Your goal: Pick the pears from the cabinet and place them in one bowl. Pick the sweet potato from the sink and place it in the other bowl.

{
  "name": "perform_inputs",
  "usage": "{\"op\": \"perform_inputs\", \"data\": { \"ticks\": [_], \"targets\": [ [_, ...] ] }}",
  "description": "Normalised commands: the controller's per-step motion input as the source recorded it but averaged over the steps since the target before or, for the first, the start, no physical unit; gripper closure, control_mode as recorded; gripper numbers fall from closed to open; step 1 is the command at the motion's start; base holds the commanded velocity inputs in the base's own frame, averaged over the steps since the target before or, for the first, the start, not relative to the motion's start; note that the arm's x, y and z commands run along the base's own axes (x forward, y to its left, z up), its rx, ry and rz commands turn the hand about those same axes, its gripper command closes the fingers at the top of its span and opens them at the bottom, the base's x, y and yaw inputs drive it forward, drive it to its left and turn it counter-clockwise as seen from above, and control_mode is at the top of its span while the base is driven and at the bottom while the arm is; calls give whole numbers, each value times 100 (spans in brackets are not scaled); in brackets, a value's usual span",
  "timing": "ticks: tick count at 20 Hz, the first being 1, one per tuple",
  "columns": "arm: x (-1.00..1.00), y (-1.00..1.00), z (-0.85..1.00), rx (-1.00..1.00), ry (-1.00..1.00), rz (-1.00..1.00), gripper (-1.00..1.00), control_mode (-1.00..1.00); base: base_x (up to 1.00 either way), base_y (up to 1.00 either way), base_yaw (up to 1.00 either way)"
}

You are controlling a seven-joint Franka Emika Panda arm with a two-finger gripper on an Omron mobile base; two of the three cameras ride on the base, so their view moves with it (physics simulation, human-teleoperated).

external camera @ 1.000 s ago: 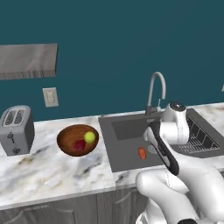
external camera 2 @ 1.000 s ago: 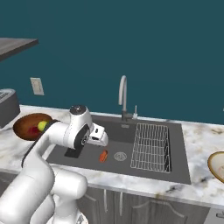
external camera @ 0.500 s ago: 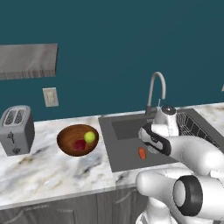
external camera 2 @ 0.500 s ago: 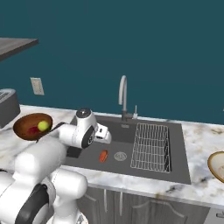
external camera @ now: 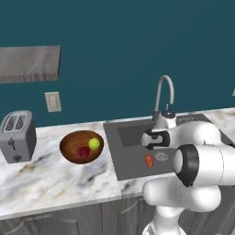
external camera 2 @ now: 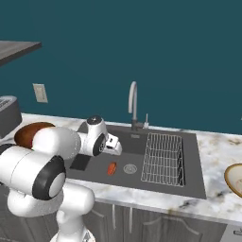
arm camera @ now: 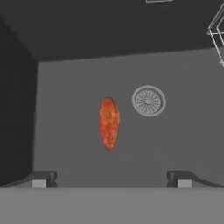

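Down on the floor of the sink (external camera: 133, 158) the sweet potato (arm camera: 108, 123) is lying flat, just beside the round drain (arm camera: 148, 100) and apart from the wire rack (external camera 2: 163, 158); we are hanging our claw (arm camera: 111, 178) above it with the fingers spread wide apart and holding nothing, the two tips standing on either side of the tuber as the hand view shows them; we judge this is so that a straight descent will bring the fingers down around its narrow middle. Seen from the hand, its long axis is running up and down the picture, from the claw's side towards the far wall of the basin, with tapered ends at both extremes; the line between our fingertips is crossing that axis, which is the grip we want. Over on the table (external camera: 50, 179) the dark wooden bowl (external camera: 81, 146) is already holding both pears (external camera: 89, 148), red and yellow-green touching, so that half looks done; the tan bowl (external camera 2: 234, 178) is waiting at the right edge, well apart from the sink.
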Motion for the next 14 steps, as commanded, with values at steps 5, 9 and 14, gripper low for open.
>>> {"op": "perform_inputs", "data": {
  "ticks": [5,9,14],
  "targets": [
    [16,0,-17,0,13,0,-100,-100,0,0,0],
    [23,0,-42,0,4,3,-100,-100,0,0,0],
    [20,-1,-51,3,16,9,-100,-100,0,0,0]
  ]
}}
